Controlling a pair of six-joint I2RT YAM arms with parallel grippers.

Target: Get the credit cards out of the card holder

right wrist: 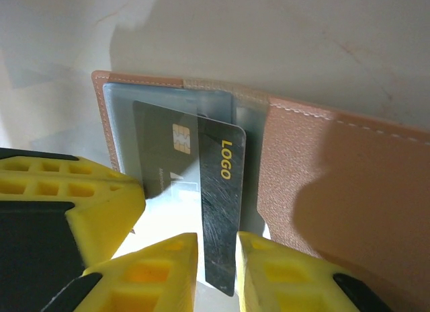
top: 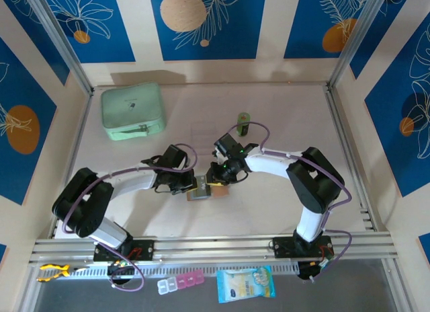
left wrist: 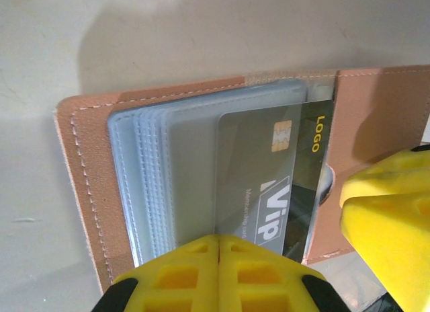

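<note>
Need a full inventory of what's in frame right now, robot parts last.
card holder: 1, tan with grey clear pockets, open at table centre
credit card: 1 seen, dark with gold LOGO, partly out of a pocket
zip case: 1, mint green, far left of table
cylinder: 1, green, far centre
pill box: 1, pink and white, below the near rail
packet: 1, blue and yellow, beside the pill box
tool: 1, yellow, near-left corner
table: 1, pale
left hand: yellow, shut, at the card holder's edge
right hand: yellow, part open around the credit card
</note>
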